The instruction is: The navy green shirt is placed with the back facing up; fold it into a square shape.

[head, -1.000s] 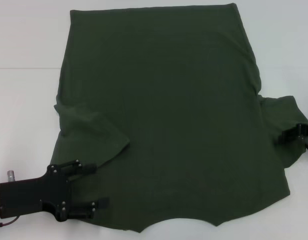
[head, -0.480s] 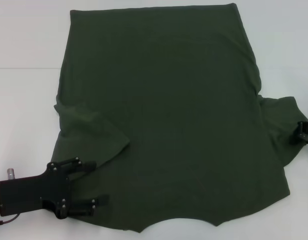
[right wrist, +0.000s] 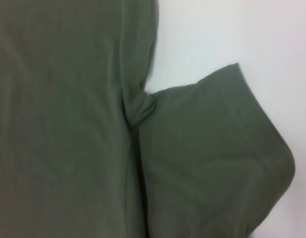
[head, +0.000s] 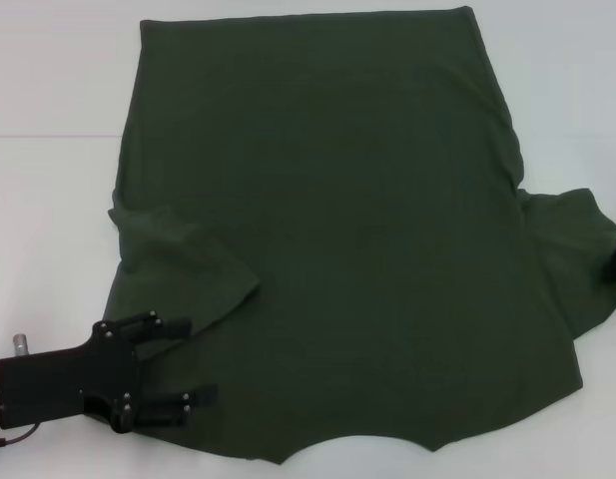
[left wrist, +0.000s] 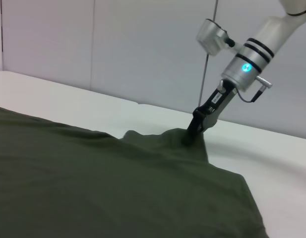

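Looking at the head view, your navy green shirt [head: 337, 230] fills the frame's centre, long axis vertical. Left gripper [head: 193, 364], lower left, spreads its fingers over the folded-in sleeve. Right gripper [left wrist: 194, 133] pinches the outstretched sleeve at the right edge.
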Robot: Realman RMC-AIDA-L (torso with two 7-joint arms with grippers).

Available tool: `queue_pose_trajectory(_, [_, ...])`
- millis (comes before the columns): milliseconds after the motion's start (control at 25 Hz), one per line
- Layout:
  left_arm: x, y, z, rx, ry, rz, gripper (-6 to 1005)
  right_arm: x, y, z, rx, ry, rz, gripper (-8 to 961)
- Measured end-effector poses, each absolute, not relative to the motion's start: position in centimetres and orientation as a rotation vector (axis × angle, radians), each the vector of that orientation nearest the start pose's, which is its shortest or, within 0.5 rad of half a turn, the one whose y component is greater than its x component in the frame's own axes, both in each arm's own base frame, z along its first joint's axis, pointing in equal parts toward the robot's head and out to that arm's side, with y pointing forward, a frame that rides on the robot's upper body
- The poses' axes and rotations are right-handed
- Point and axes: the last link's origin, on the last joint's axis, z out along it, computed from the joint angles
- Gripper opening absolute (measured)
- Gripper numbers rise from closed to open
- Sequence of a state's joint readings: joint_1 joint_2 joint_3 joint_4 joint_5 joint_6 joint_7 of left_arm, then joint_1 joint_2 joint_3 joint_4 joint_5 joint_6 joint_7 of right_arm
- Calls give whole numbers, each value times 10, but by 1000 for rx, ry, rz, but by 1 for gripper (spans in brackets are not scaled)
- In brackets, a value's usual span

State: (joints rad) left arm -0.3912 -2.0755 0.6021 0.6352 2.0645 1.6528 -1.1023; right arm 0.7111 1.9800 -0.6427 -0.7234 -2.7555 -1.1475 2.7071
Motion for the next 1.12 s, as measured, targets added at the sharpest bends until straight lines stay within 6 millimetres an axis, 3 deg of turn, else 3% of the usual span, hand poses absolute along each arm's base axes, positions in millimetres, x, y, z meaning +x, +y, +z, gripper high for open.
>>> queue_pose_trajectory(560, [-307,278,4,-2699,-466,-675,884,320,404,106,-1748,1666,112,20])
queue_pose_trajectory(760, [-306,279,4,-2699,-464,-676,884,305,410,100,-1818,1641,140,20])
queue_pose_trajectory(1120, [-305,282,4,-2699,-459,-673,884,259,427,65,-1999,1552,97,20])
